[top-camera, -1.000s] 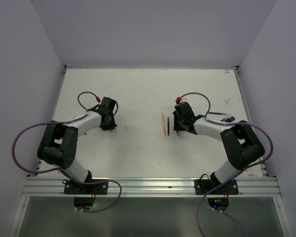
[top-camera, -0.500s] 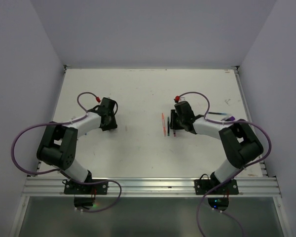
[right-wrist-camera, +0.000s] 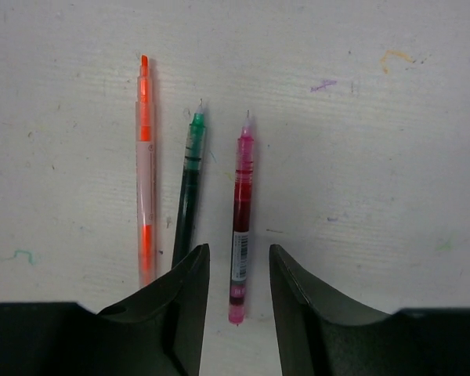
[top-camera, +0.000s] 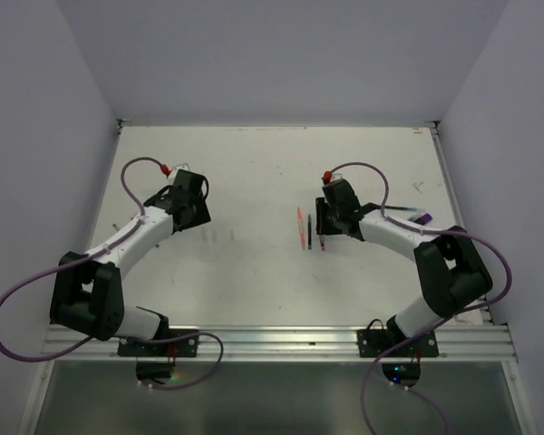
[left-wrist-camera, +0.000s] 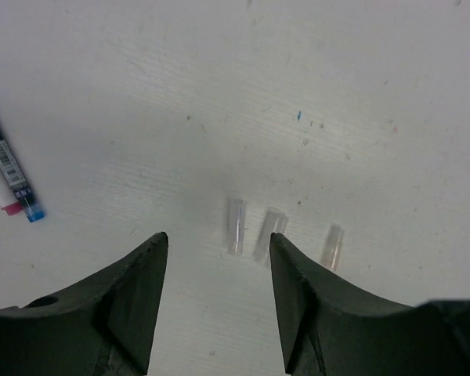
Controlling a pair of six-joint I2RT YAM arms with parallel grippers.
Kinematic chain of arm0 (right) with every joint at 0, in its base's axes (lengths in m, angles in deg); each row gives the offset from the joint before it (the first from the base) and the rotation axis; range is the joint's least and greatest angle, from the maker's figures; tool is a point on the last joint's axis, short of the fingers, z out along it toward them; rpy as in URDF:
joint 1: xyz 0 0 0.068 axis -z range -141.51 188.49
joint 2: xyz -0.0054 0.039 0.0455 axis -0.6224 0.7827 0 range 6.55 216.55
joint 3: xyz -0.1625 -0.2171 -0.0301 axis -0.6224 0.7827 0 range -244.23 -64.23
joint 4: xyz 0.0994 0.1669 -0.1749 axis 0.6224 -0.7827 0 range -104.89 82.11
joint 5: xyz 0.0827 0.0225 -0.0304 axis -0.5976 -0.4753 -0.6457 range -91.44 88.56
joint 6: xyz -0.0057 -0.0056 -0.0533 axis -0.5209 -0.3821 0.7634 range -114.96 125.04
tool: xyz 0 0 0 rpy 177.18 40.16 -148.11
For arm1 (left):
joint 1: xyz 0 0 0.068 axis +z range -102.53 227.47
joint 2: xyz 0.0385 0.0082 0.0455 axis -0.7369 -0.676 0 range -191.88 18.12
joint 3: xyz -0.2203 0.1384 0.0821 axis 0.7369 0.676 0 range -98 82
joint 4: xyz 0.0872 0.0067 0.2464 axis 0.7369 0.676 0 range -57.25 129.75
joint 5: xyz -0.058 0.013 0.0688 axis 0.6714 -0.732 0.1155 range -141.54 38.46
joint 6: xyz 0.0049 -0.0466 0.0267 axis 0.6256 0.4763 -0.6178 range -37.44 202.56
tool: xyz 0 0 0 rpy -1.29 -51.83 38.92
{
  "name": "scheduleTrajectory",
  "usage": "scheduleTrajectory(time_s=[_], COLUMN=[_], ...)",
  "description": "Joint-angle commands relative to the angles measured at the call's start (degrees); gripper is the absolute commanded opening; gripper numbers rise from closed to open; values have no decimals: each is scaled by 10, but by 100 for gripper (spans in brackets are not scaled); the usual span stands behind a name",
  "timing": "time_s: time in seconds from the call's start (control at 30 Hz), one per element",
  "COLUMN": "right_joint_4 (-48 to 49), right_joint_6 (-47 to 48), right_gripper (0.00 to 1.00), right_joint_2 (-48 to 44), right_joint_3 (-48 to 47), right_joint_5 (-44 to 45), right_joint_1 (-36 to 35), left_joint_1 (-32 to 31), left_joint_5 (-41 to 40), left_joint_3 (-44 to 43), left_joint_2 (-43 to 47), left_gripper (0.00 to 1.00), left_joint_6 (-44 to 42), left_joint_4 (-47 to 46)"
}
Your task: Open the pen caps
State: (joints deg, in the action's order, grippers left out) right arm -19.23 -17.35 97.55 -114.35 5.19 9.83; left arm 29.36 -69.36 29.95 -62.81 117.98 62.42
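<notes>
Since then, the left arm (top-camera: pixel 131 237) has lifted, jaws opening.

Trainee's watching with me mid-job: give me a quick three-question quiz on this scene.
1. How many clear caps lie ahead of the left hand?
2. True or false: the red pen lies between the orange pen and the green pen.
3. The right hand is: A) shut on a pen, B) open at the red pen's back end, C) out of view.
Key: 1. Three. 2. False; the green pen is in the middle. 3. B.
</notes>
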Motion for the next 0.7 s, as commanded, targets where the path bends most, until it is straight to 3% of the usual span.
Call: scheduleTrajectory(time_s=[0.0,0.2,0.4,0.67], right_joint_4=[-64,-98,-97,-108], right_joint_6=[19,28,16,17], right_gripper=[40,40,40,40], right_joint_2=[-56,-110,-104,-109], right_joint_3=[-44,-56,-73,-81], right_joint_5=[24,-11,-90,-103], right_joint_1=[5,5,5,5], left_joint_1=[11,135,221,255], left_joint_5=[-47,-8,6,30], left_joint_3=[-44,-46,-23,-24], left_joint_2=[26,18,15,-58], left_gripper=[58,58,55,52], left_joint_6=[21,-7,-27,-26], left_joint_4=[26,7,-41,-82])
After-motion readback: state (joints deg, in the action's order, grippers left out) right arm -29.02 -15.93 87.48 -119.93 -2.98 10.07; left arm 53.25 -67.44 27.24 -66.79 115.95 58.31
